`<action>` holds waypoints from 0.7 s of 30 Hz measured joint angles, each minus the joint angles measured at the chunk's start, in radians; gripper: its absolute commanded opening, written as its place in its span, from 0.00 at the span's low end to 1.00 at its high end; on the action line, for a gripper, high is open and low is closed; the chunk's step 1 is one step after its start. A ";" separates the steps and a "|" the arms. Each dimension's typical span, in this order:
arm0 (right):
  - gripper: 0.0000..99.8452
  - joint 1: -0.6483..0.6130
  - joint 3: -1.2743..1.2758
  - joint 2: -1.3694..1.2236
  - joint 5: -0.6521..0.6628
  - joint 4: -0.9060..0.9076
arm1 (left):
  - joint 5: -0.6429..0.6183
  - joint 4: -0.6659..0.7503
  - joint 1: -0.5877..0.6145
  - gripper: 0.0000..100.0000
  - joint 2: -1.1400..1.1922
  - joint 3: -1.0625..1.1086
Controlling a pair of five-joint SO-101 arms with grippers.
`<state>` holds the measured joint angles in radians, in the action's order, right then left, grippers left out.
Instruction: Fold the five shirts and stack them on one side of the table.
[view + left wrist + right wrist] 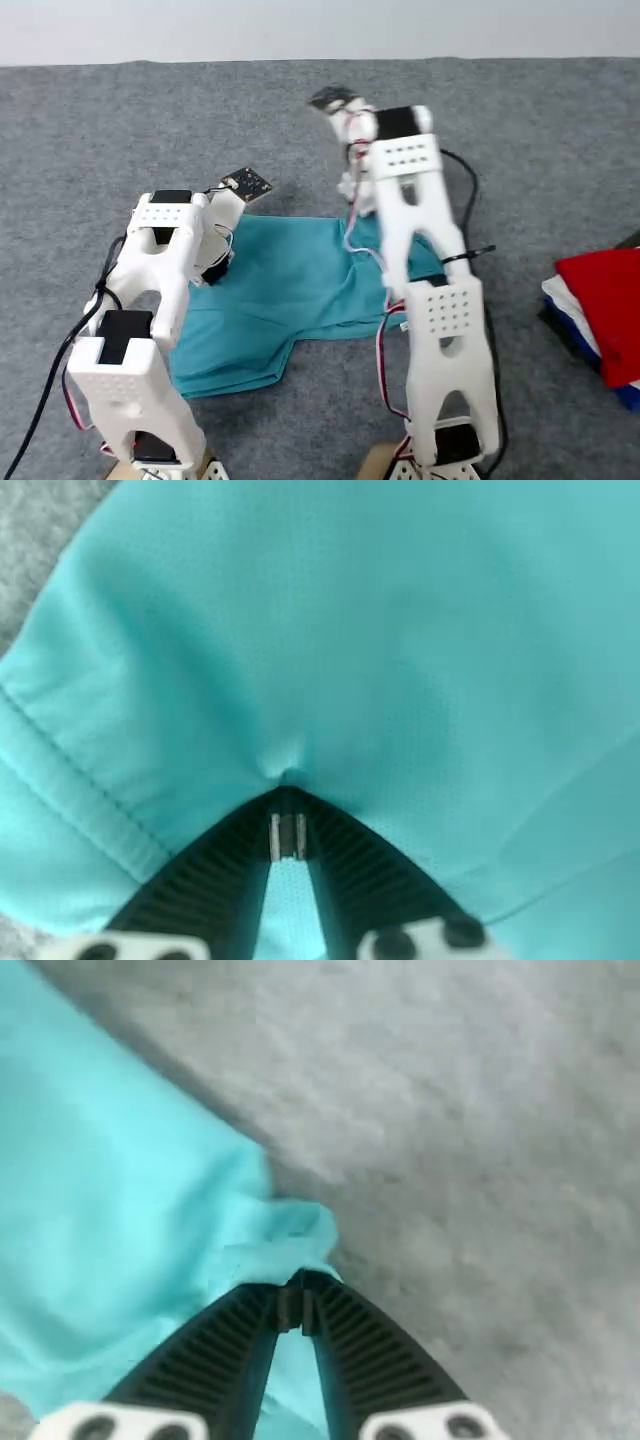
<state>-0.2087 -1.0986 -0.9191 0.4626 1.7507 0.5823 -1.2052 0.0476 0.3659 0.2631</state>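
Well apart from the teal shirt (290, 290), which the left hand (288, 800) and right hand (295, 1286) both pinch and which looks not yet fully folded, a stack of folded shirts (598, 318), seemingly four, lies on the desk (120, 120).

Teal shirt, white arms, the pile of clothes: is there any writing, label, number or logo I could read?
No text can be read here.
The teal shirt is plain cloth, no label or print showing.
The folded stack shows red, white and blue cloth, no print.
The white arms bear no lettering that I can make out; the small board by one wrist is too small to read.
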 measured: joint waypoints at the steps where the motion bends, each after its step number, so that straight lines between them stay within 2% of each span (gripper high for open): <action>1: 0.01 0.026 0.000 0.000 0.000 0.000 | 0.000 0.000 0.000 0.00 0.000 0.000; 10: 0.01 0.239 0.000 -0.002 0.020 0.000 | 0.000 0.000 0.000 0.00 0.000 0.000; 17: 0.02 0.236 0.000 -0.011 0.023 0.000 | 0.000 0.000 0.000 0.00 0.000 0.000; 21: 0.11 0.203 0.000 -0.009 0.014 0.000 | 0.000 0.000 0.000 0.00 0.000 0.000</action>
<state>-0.0061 -1.0986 -0.9283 0.4764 1.7507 0.5823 -1.2052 0.0476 0.3659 0.2631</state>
